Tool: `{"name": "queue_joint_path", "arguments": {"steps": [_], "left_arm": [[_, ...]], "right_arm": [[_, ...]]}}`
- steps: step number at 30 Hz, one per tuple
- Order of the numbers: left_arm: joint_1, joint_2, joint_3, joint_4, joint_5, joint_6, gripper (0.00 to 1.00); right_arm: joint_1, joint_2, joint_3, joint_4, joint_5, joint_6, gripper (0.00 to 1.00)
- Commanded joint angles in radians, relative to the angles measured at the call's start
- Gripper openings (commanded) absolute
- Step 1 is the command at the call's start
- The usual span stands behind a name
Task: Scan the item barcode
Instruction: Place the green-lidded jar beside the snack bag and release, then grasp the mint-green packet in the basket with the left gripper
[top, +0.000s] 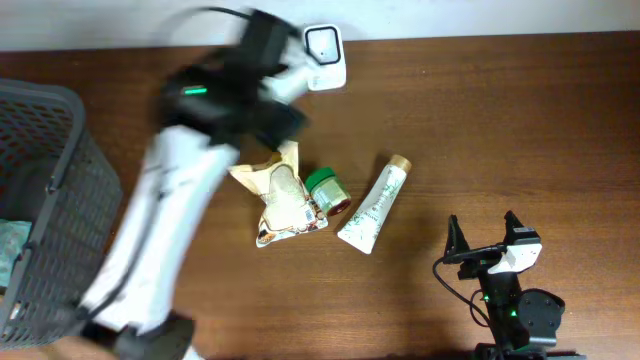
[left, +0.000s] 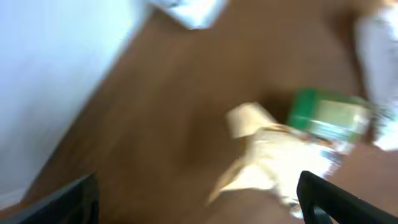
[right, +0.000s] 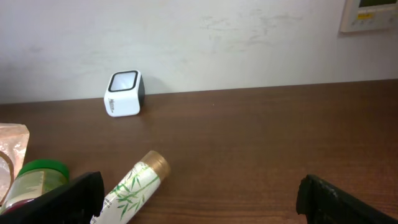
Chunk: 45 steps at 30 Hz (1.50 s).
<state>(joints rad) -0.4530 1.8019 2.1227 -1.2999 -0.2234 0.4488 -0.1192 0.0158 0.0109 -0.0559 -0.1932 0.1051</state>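
Left gripper (left: 199, 194) and right gripper (top: 483, 233) both spread wide, nothing picked up
Overhead: blurry left arm (top: 170, 210) hangs over the pouch (top: 285, 205), green-lid jar (top: 326, 188) right against it, tube (top: 372, 208) just beside, scanner (top: 325, 45) at the worktop's (top: 520, 120) back edge. Left wrist: pouch and jar lie below the fingers. Right wrist: scanner by the wall, tube nearer.

Overhead top-down; wrist views low; green-lidded jar (top: 325, 185) in all
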Motion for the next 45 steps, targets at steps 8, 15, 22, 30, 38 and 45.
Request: {"name": "queue_joint_path", "arguments": {"steps": [8, 15, 22, 30, 38, 45], "left_arm": [[0.902, -0.257, 0.007, -0.011, -0.086, -0.468, 0.99], [1.171, -0.181, 0.006, -0.036, 0.071, -0.491, 0.99], [1.172, -0.131, 0.006, -0.059, 0.067, -0.535, 0.99], [1.172, -0.138, 0.006, -0.122, 0.211, -0.535, 0.99], [1.172, -0.207, 0.006, -0.073, 0.09, -0.535, 0.99], [1.316, -0.046, 0.006, -0.04, -0.051, -0.591, 0.99]], "right_arm": [[-0.006, -0.007, -0.005, -0.007, -0.009, 0.007, 0.98], [-0.006, -0.007, -0.005, -0.007, -0.01, 0.007, 0.98], [-0.006, -0.007, -0.005, -0.007, -0.01, 0.007, 0.98], [-0.006, -0.007, -0.005, -0.007, -0.009, 0.007, 0.98], [-0.006, -0.007, -0.005, -0.007, -0.01, 0.007, 0.98], [-0.006, -0.007, -0.005, -0.007, -0.01, 0.007, 0.98]]}}
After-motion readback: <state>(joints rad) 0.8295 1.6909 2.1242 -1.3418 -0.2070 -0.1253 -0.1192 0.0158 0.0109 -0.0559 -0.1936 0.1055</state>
